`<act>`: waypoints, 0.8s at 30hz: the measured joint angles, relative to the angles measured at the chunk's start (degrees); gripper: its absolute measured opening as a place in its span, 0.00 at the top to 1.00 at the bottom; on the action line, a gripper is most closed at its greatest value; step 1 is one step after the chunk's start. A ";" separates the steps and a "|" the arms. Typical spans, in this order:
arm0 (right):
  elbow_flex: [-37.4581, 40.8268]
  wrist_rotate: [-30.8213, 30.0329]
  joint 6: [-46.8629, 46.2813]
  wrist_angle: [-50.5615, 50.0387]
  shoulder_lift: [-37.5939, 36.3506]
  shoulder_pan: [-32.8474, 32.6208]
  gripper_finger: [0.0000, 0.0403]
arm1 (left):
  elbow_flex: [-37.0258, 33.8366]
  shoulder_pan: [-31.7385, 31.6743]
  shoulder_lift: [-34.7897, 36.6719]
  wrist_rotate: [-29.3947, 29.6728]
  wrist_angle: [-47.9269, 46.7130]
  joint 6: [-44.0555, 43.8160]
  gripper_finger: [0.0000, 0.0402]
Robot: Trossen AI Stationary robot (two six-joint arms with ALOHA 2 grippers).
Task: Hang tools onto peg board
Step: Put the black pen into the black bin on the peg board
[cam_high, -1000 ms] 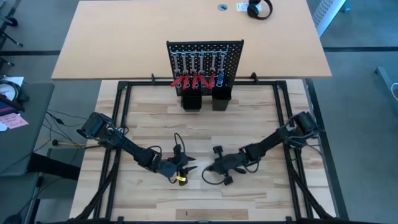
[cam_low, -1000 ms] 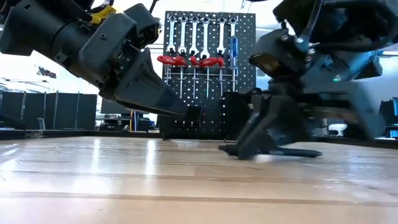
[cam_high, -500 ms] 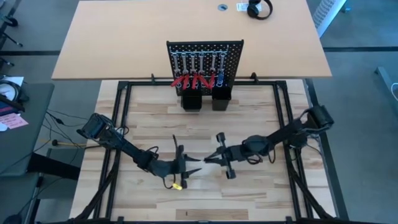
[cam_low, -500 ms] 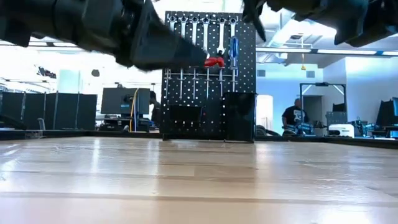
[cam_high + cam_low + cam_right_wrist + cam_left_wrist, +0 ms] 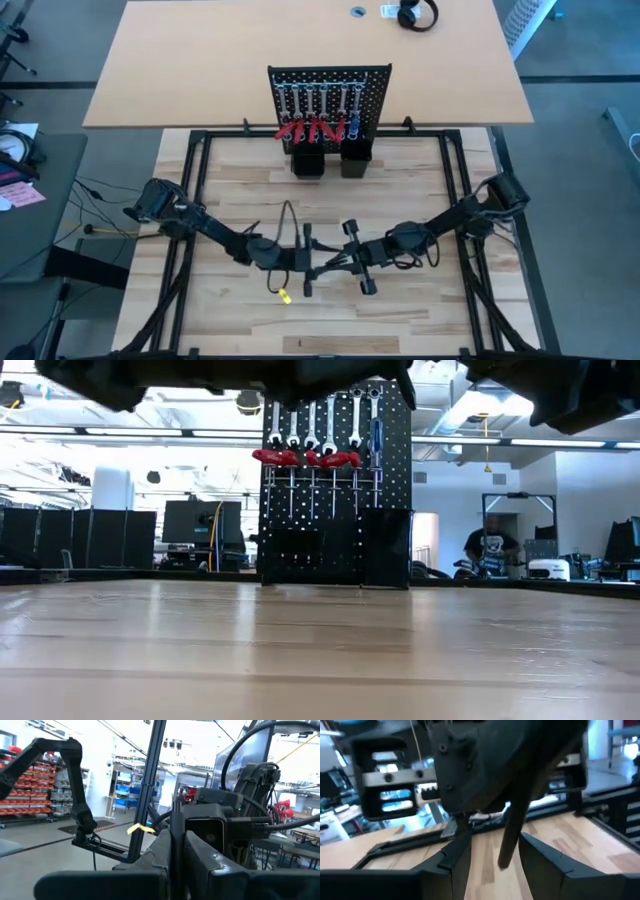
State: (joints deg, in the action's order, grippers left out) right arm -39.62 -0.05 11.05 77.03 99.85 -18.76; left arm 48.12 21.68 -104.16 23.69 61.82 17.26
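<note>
the right hand [image 5: 175, 845] sits over the middle of the desk [image 5: 250, 170], nose to nose with the left hand [image 5: 305, 262]; its fingers [image 5: 202, 855] are pressed close on what looks like a thin black tool [image 5: 175, 812] standing up between them; in the left wrist view a dark stick [image 5: 511, 832], most likely that same tool, hangs down from the right hand into the gap of the left hand, whose fingers [image 5: 452, 865] are spread wide and touch nothing;

this reads as a pass from one hand to the other, well short of the peg board [image 5: 330, 100]; to do it well, the left hand should centre the stick between its pads and close squarely; it should take the stick apart from the right hand's pinch so the two do not collide; the right hand should let go only once the left grip is firm; a thin round shaft can twist or slip, so a slow release seems wise; the free end should be left long enough to drop into a ring hook or a box holder [image 5: 307, 163];

the peg board stands at the far edge of the desk, already carrying silver wrenches [image 5: 310, 415], red-handled pieces [image 5: 300, 457] and a blue screwdriver [image 5: 376, 440];

no brand, label or writing can be read in any view.
</note>
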 joint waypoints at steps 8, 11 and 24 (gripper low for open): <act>-0.02 0.17 1.05 -0.43 -0.02 -0.51 0.90 | 6.61 -0.13 -0.02 -1.94 -9.96 -3.03 0.66; -0.02 0.15 1.48 -0.61 -0.04 -1.18 0.90 | 6.88 0.43 -0.02 -1.78 -10.36 -2.57 0.79; -0.17 -4.56 -0.48 -13.66 -0.85 -2.28 0.74 | 13.96 0.78 4.92 0.66 -47.33 -14.50 0.97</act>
State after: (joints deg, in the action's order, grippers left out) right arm -39.78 -4.62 10.57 63.37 99.01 -21.04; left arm 62.08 22.46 -99.24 24.36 14.50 2.76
